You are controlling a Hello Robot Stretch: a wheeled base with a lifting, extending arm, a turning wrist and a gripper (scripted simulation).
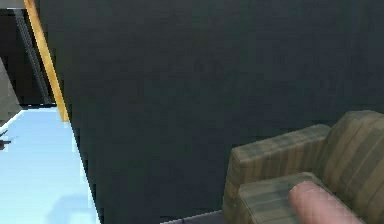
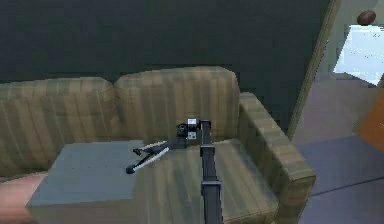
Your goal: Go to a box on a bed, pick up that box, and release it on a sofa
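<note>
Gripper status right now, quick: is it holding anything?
Gripper: cannot tell whether it holds anything; its fingers show against the grey box lying on the sofa.

A dark, nearly black wall [image 1: 200,90] takes up most of the forward view. At its left edge runs a slanted orange wooden strip [image 1: 48,60]. Below that, in the lower left, lies a pale blue surface [image 1: 40,170]. In the lower right corner stands an olive-brown striped sofa [image 1: 290,155], its padded arm nearest the wall. A rounded pinkish shape [image 1: 325,205] rests on its seat.
</note>
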